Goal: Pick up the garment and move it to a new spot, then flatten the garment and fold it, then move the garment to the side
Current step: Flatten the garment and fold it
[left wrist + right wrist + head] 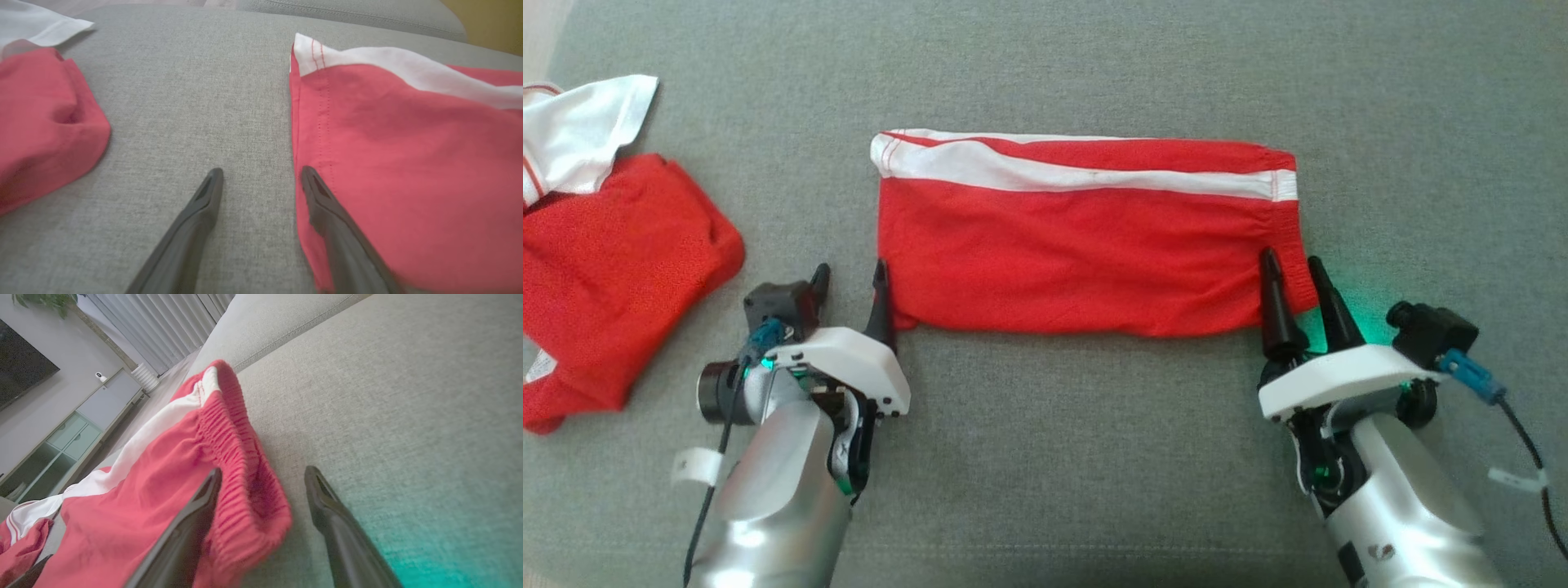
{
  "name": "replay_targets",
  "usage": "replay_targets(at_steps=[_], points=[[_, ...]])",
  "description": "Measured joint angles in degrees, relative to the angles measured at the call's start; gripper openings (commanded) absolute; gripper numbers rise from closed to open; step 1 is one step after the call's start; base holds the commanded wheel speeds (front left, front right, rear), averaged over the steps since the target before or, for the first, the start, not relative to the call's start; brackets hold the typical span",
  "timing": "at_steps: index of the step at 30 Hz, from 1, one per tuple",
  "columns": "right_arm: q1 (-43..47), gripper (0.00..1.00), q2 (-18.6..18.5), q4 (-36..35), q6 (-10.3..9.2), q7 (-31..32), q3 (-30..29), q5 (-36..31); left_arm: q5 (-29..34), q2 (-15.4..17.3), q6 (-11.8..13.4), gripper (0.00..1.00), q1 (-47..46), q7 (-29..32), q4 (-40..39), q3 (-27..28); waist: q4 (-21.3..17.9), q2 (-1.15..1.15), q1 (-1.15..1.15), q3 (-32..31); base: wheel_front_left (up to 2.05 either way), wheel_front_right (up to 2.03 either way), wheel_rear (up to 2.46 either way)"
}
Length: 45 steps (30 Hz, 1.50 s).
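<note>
Folded flat on the grey sofa seat (1094, 457): the garment (1086, 253), a long red band with a white stripe (1078, 173) along its far edge, lying crosswise in the middle of the head view. Well apart to its left, a crumpled red-and-white heap (613, 253).

Left claw (849, 286) at the near left corner, spread wide, gripping nothing. Inner finger against the cloth's edge, outer finger over bare seat. Right claw (1292, 286) at the near right corner, likewise wide open and holding nothing, with the ribbed waistband (241, 457) corner lying loose between its 2 fingers.

Looks like a pause inside the folding step: seems folded at least once already, lying neat, both near corners free. Probably left to do: perhaps 1 more fold end to end, then the shift to the side.

Calls for closing the right claw on the near right corner, pinching every layer, and lifting evenly to keep the stack from sliding open. Main risk: catching the top layer alone.
</note>
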Motion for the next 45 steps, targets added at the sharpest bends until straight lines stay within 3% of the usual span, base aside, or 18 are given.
replay_targets(at_steps=[2, 3, 5, 6, 7, 14, 21, 26, 30, 38, 45], points=[[-0.9, 0.95, -0.7, 1.0, -0.05, -0.1, 1.8, 2.6, 0.4, 0.0, 0.0, 1.00, 0.5, 0.0, -0.7, -0.1, 0.2, 0.00, 0.00, 0.2, 0.00, 0.00, 0.00], [-1.2, 0.78, -1.1, 1.2, -0.05, -0.3, 2.8, 3.9, 0.4, 0.0, 0.0, 1.00, 0.5, 0.0, -0.9, -0.1, 0.2, 0.00, 0.00, 0.3, 0.00, 0.00, 0.00], [-2.1, 0.32, -1.9, 1.4, -0.07, -0.4, 5.3, 6.2, 1.0, -0.1, 0.0, 1.00, 0.5, 0.0, -1.3, -0.1, 0.2, 0.00, 0.00, 0.4, 0.00, 0.00, 0.00], [-2.5, 0.02, -2.0, 1.4, -0.07, -0.4, 6.1, 7.4, 1.0, -0.1, 0.0, 1.00, 0.5, 0.0, -1.5, -0.1, 0.2, 0.00, 0.00, 0.5, 0.00, 0.00, 0.00], [-2.9, 0.00, -2.0, 1.4, -0.07, -0.4, 7.0, 8.5, 1.2, -0.1, 0.0, 1.00, 0.5, 0.0, -1.8, -0.1, 0.1, 0.00, 0.00, 0.5, 0.00, 0.00, 0.00], [-4.1, 0.00, -0.9, 0.5, -0.05, -0.5, 8.7, 13.0, 1.4, -0.3, 0.0, 1.00, 1.2, 0.0, -2.9, -0.1, -0.6, 0.00, 0.00, 0.3, 0.00, 0.00, 0.00], [-2.6, 0.00, 0.1, -0.8, -0.02, -0.2, 4.9, 13.8, 2.6, -0.5, 0.0, 1.00, 3.5, 0.0, -5.9, -0.2, -1.4, 0.00, 0.00, -0.8, 0.00, 0.00, 0.00], [-0.9, 0.00, -0.7, -2.5, -0.02, -0.2, 2.9, 13.8, 2.8, -0.6, 0.0, 1.00, 5.5, 0.0, -8.2, -0.3, -1.9, 0.00, 0.00, -1.6, 0.00, 0.00, 0.00], [-0.7, 0.00, -1.9, -5.0, -0.02, -0.2, 4.8, 13.8, 2.6, -0.7, 0.0, 1.00, 7.0, 0.0, -8.9, -1.2, -1.5, 0.00, 0.00, -2.1, 0.00, 0.00, 0.00], [-3.9, 0.00, -2.6, -9.3, -0.02, 0.2, 13.8, 13.7, -1.8, -0.8, 0.6, 1.00, 7.8, 0.0, -10.1, -6.4, 2.8, 0.00, 0.00, -2.6, 0.00, 0.00, 0.00], [-8.2, 0.00, -2.3, -5.1, -0.02, 1.6, 18.3, 10.9, -4.5, -0.7, 1.6, 1.00, 10.1, 0.0, -10.9, -10.1, 9.2, 0.00, 0.00, -2.7, 0.00, 0.00, 0.00]])
